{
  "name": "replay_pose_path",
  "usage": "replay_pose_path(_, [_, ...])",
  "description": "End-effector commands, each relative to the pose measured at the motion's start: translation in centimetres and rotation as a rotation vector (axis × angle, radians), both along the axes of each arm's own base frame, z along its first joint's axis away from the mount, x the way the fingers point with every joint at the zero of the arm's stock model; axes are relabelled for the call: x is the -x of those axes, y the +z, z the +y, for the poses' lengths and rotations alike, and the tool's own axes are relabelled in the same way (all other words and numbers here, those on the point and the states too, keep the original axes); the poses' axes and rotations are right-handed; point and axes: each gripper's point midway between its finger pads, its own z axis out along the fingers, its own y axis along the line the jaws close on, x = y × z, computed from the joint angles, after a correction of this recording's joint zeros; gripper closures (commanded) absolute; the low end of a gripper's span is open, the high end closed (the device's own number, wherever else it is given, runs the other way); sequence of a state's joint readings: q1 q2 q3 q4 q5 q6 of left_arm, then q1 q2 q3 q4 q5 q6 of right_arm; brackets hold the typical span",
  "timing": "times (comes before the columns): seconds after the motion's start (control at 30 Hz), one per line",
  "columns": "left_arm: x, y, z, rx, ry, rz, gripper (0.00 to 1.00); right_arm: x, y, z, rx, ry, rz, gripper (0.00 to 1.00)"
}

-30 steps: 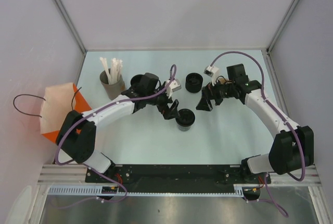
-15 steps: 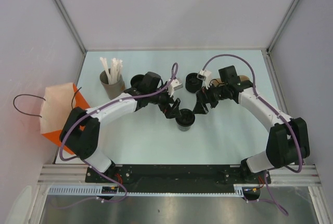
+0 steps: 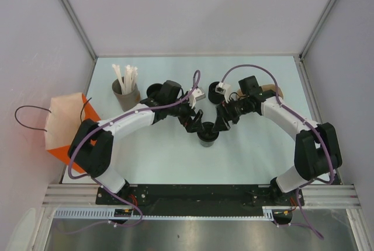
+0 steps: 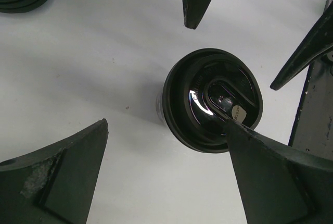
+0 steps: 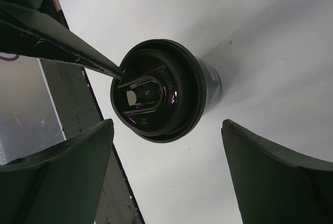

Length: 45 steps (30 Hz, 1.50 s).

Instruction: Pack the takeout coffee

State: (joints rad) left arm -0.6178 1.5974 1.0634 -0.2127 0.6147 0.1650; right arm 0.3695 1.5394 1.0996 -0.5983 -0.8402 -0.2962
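Standing upright just below the middle of the overhead frame, the coffee cup (image 3: 207, 138) rests on the pale table (image 3: 175, 163) with its black lid (image 4: 210, 107) on. Both arms reach in toward it from either side. The left gripper (image 3: 194, 124) sits just up and left of the cup and the right gripper (image 3: 222, 121) just up and right, so the cup lies between and slightly below their tips.

In the left wrist view the left fingers (image 4: 57, 177) are spread wide across the bottom corners. The one at lower right overlaps the lid's edge, though whether it touches cannot be told. The cup fills the centre-right of that frame, not gripped.

In the right wrist view the right fingers (image 5: 281, 177) likewise stand wide apart at the bottom corners, with the cup in the centre above the gap and nothing pinched. A finger of the left gripper comes in from the upper left there, its tip at the lid's rim.

At the upper left of the overhead frame stands a grey cup of straws (image 3: 124, 93). A paper bag (image 3: 61, 124) sits at the left edge.
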Motion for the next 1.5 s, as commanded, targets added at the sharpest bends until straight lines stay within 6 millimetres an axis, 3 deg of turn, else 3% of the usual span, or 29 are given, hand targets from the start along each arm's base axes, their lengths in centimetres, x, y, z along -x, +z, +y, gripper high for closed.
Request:
replay_pose_path(0.0, [-0.5, 1.8, -1.0, 0.035, -0.01, -0.028, 0.0, 0.1, 0.2, 0.9, -0.036, 0.022, 0.008, 0.12])
replay_pose_path(0.8, [-0.7, 0.7, -0.9, 0.01, -0.001, -0.012, 0.0, -1.4, -1.4, 1.5, 0.008, -0.042, 0.022, 0.26])
replay_pose_path(1.47, [-0.9, -1.5, -0.4, -0.043, 0.021, 0.023, 0.0, -1.7, -3.0, 1.9, 0.058, -0.063, 0.034, 0.35])
